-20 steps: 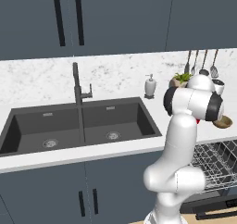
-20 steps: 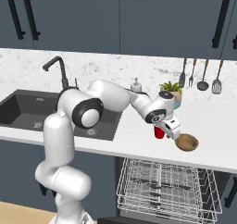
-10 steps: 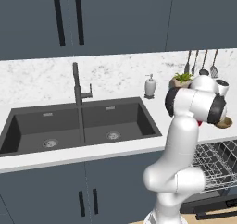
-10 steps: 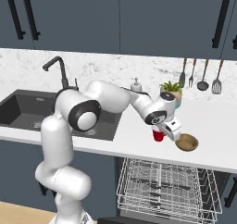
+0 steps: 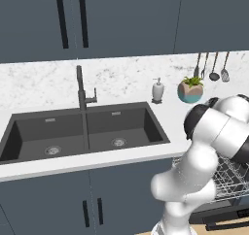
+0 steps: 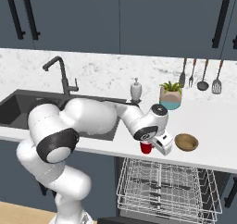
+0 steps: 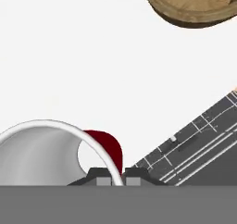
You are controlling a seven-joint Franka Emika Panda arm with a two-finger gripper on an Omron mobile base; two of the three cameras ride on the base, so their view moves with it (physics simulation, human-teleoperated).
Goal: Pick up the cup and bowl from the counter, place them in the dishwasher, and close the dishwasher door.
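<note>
The cup [image 7: 51,151] sits at the counter's [image 6: 217,140] front edge, my gripper [image 7: 114,177] pinched shut on its rim. The bowl [image 7: 190,3] is at one o'clock. I'd lift straight up, keeping it level, before swinging toward the dishwasher [image 6: 162,188].

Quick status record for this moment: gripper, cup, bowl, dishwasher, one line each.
gripper: shut on the cup rim, one finger inside and one outside
cup: red outside, pale grey inside, at the counter front edge; lifted or resting, cannot tell
bowl: wooden, on the counter just beyond the cup, untouched
dishwasher: open, wire rack pulled out below the counter, nothing seen in it
door: not clear in these views
</note>
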